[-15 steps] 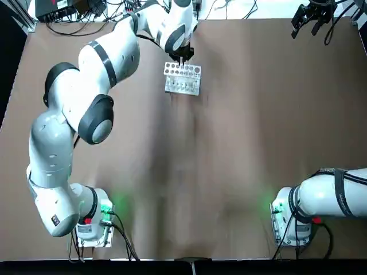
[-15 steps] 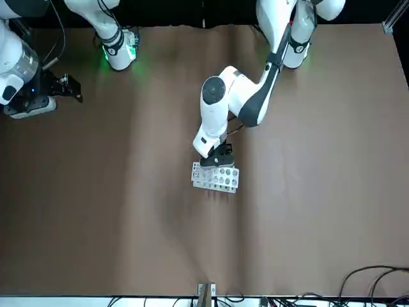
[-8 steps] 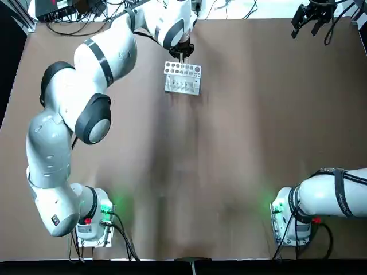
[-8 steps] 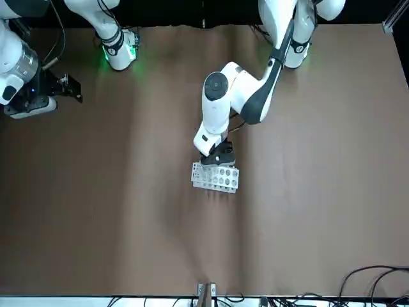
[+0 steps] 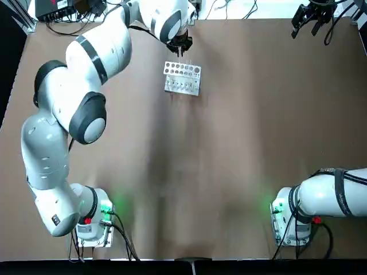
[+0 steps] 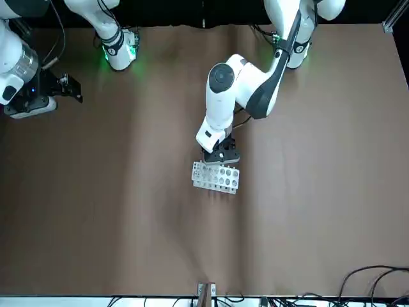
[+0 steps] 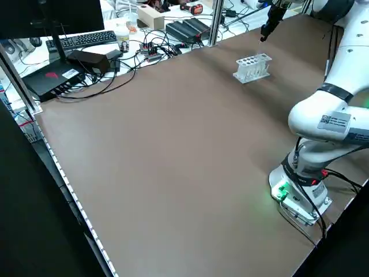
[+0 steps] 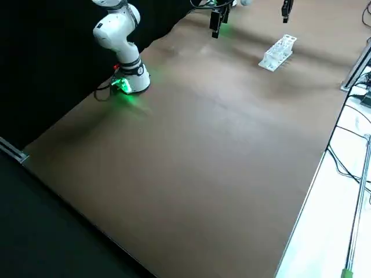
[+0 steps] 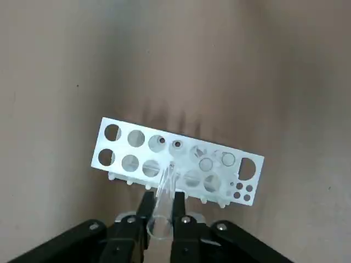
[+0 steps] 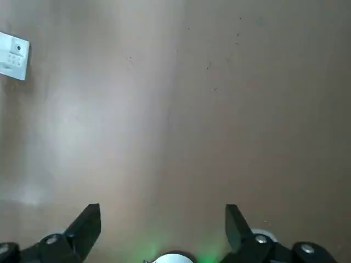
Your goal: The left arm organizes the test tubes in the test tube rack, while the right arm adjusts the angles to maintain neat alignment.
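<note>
test tube (image 9: 164, 193) base behind tool fingers (image 9: 145, 210)

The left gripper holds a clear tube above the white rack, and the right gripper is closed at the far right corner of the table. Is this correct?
Not quite: the right gripper is open, as the right wrist view shows. The left gripper does hold a clear tube above the white rack.

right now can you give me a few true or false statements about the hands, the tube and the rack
1. The left hand is shut on a clear test tube. True.
2. That tube is seated in the rack. False: it is held above the rack.
3. The right hand is touching the rack. False: it is at the far right corner, well apart.
4. The right hand's fingers are open and hold nothing. True.
5. The rack lies tipped over. False: it stands upright.
</note>
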Controlling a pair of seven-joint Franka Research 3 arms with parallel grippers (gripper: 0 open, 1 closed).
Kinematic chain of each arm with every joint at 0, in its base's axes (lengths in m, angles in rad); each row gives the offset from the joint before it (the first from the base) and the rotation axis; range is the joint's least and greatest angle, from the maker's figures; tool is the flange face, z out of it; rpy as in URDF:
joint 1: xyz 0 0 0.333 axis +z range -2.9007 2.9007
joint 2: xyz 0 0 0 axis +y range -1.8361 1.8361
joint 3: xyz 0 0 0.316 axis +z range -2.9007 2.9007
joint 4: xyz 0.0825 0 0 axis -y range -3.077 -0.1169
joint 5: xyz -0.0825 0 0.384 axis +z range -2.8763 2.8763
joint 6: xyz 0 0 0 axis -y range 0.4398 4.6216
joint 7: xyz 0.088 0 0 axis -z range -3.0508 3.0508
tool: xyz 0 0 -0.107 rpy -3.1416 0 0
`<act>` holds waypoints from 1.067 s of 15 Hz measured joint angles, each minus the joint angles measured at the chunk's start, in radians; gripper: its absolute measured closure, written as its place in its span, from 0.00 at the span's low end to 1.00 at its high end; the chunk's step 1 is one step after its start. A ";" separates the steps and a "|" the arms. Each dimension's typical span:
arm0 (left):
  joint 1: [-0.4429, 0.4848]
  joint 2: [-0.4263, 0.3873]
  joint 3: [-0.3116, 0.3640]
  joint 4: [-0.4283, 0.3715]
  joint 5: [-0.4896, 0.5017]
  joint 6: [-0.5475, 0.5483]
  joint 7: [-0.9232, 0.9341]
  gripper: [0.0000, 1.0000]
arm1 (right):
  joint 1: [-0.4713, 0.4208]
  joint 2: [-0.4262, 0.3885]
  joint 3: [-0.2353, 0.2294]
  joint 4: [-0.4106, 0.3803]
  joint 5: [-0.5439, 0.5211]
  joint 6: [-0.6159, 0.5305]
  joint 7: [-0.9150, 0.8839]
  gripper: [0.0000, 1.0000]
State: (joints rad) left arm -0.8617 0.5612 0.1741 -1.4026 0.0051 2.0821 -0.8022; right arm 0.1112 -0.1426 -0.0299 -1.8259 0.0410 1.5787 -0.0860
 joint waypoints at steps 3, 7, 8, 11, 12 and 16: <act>0.000 -0.002 0.000 0.000 0.000 0.000 0.000 0.82 | 0.000 0.000 0.000 0.000 0.000 0.000 0.000 0.00; 0.009 -0.002 0.000 0.001 0.000 0.012 0.000 0.82 | 0.000 0.000 0.000 0.000 0.000 0.000 0.000 0.00; 0.014 -0.002 0.000 0.002 0.000 0.021 0.000 0.82 | 0.000 0.000 0.000 0.000 0.000 0.000 0.000 0.00; 0.020 0.001 0.000 0.002 0.000 0.048 0.000 0.82 | 0.000 0.000 0.000 0.000 0.000 0.000 0.000 0.00; 0.020 0.004 0.000 0.002 0.000 0.053 0.000 0.82 | 0.000 0.000 0.000 0.000 0.000 0.000 0.000 0.00; 0.020 0.017 0.000 0.002 0.000 0.070 0.000 0.82 | 0.000 0.000 0.000 0.000 0.000 0.000 0.000 0.00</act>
State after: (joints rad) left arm -0.8415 0.5786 0.1740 -1.4009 0.0050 2.1520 -0.8023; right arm 0.1112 -0.1426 -0.0298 -1.8259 0.0410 1.5787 -0.0860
